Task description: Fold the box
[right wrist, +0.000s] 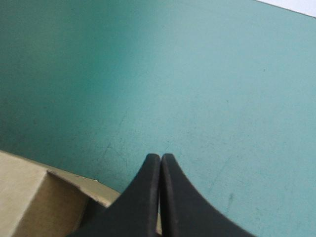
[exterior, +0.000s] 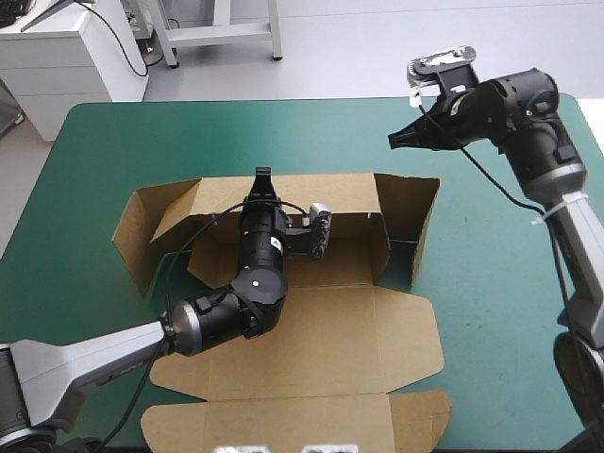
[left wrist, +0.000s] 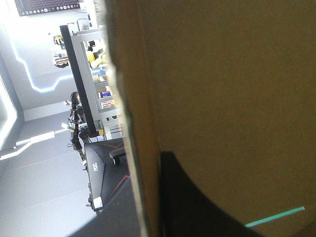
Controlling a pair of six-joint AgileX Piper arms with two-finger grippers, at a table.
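The brown box [exterior: 311, 321] sits in the middle of the tabletop. It is only partly made. Its big lid lies flat on the teal-green cover [exterior: 491, 311], pointing to the near edge of the tabletop. 3 walls stand up: 1 long wall on the far side, 1 on the left end and 1 on the right end. The left wall leans out a little.

The left arm comes in from the near left corner and reaches across the floor of the box. The left gripper [exterior: 262, 179] is at the top edge of the long far wall. In the left wrist view the brown board runs up right past the gripper. 1 black finger [left wrist: 197, 205] lies flat against 1 side of the board. The other finger is on the other side of the board. So the gripper is pinched tight on the wall, with the board in between.

The right gripper [exterior: 396, 140] is up in the air near the far right corner of the tabletop. It is close to the box. Its 2 black fingers are pressed together into 1 point and hold nothing. In the right wrist view a corner of the box shows under the gripper, and bare cover lies ahead of it.
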